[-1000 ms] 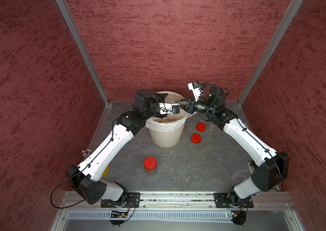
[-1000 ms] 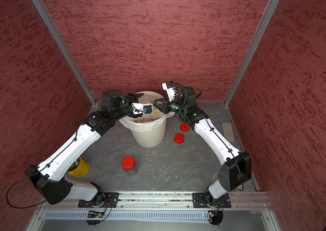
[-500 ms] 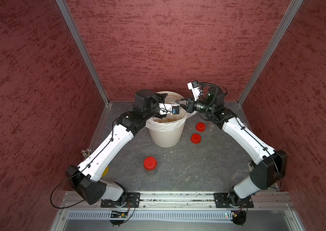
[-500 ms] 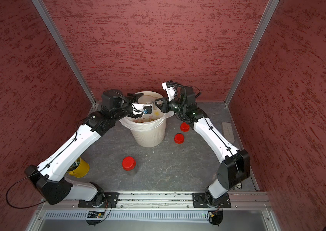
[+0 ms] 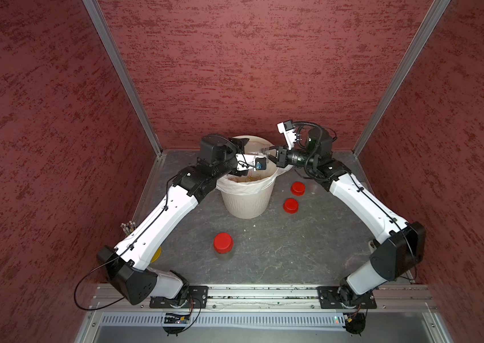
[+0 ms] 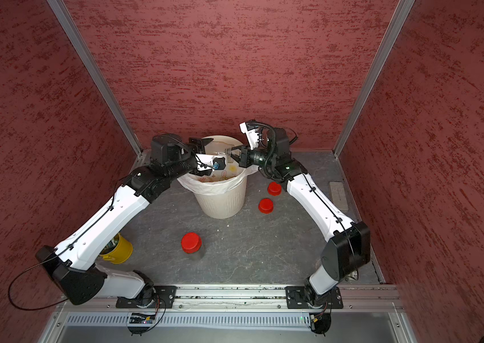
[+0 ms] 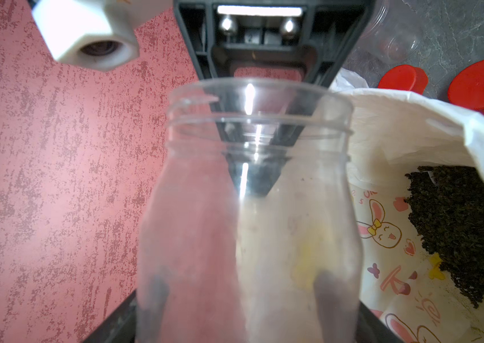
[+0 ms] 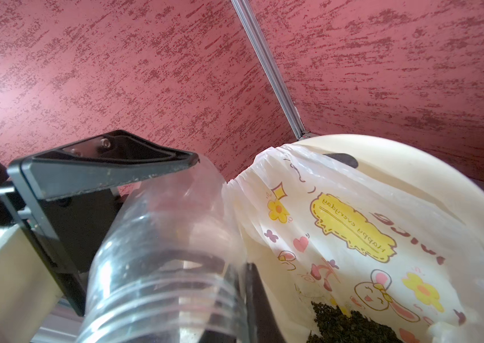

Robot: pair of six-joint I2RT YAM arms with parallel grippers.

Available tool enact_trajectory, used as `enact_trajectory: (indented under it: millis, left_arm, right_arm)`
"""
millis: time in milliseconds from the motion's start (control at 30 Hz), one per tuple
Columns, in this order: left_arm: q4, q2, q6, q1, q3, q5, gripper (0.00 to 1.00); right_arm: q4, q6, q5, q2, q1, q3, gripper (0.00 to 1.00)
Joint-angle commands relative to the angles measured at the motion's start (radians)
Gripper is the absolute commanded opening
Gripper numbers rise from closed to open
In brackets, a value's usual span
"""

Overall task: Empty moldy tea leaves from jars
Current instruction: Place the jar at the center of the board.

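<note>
A lidless clear jar [image 5: 260, 152] [image 6: 229, 150] lies on its side in the air over the cream bin [image 5: 246, 205] [image 6: 223, 205], between both grippers. My right gripper [image 5: 271, 154] [image 8: 217, 276] is shut on its threaded neck [image 8: 160, 297], one finger inside the mouth. My left gripper [image 5: 251, 154] [image 7: 242, 294] flanks the jar's body [image 7: 249, 225]; whether its fingers still press on it does not show. Dark tea leaves [image 7: 457, 225] [image 8: 353, 326] lie in the bin's printed bag. Another jar, with a red lid [image 5: 223, 242] [image 6: 191, 243], stands upright on the floor in front of the bin.
Two loose red lids [image 5: 297, 188] [image 5: 290, 205] lie right of the bin, under my right forearm. An empty clear jar [image 7: 395, 35] stands beside them. A yellow container [image 6: 117, 249] stands under my left arm. A grey block [image 6: 338, 196] lies by the right wall.
My right gripper has edged towards the left one and closed on the jar's neck. The jar and the left arm stay over the bin.
</note>
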Motion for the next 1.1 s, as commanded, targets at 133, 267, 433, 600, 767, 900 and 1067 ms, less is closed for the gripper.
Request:
enact_trajectory:
  millis: [133,267,433,600,767,900,1067]
  left_arm:
    - [0.067,-0.013,-0.054,0.022,-0.015,0.002,0.91]
    - [0.079,-0.02,-0.06,0.031,-0.028,0.0,0.97]
    - [0.113,-0.044,-0.089,0.053,-0.061,0.01,1.0]
    - [0.193,-0.091,-0.141,0.084,-0.12,0.032,1.0]
    - [0.299,-0.136,-0.214,0.107,-0.196,0.038,1.0]
    - [0.406,-0.167,-0.317,0.115,-0.244,0.044,1.0]
    - [0.498,-0.201,-0.455,0.122,-0.289,0.054,1.0]
  right_arm:
    - [-0.018,-0.019,-0.055,-0.073,0.026,0.022,0.0]
    - [-0.042,-0.026,-0.025,-0.089,0.023,0.026,0.0]
    - [-0.106,-0.049,0.002,-0.11,-0.013,0.046,0.0]
    - [-0.189,-0.082,0.035,-0.166,-0.064,0.066,0.0]
    - [-0.349,-0.13,0.076,-0.202,-0.12,0.134,0.0]
    - [-0.542,-0.194,0.135,-0.198,-0.155,0.225,0.0]
    - [-0.831,-0.287,0.257,-0.166,-0.176,0.356,0.0]
